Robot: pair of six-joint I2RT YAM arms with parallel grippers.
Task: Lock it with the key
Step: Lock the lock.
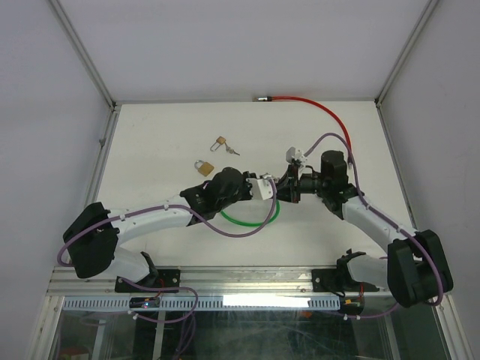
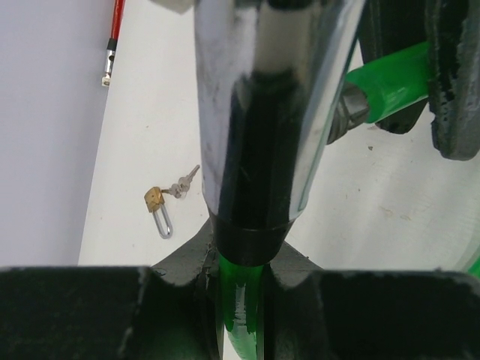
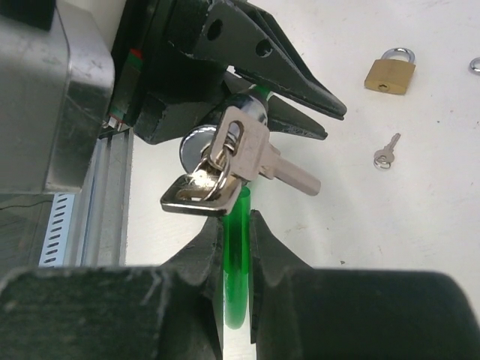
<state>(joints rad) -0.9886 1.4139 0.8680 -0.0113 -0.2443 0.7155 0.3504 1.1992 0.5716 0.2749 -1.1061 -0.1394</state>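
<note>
At mid-table, I have left gripper (image 2: 240, 289) and right gripper (image 3: 236, 247) both pinching the green cable (image 3: 237, 214).
Keys (image 3: 225, 161) hang at its chrome cylinder (image 2: 255, 112).

**Readable text, labels, brands, numbers, signs:** none you can read in any view.

- Keys (image 3: 251, 154), hanging at the green cable lock (image 3: 236, 225): the faces are washed by glare, so you cannot tell whether they carry a stamp.
- Brass padlock (image 3: 389, 73), well beyond the green cable lock: its face is too small for you to make out lettering.
</note>
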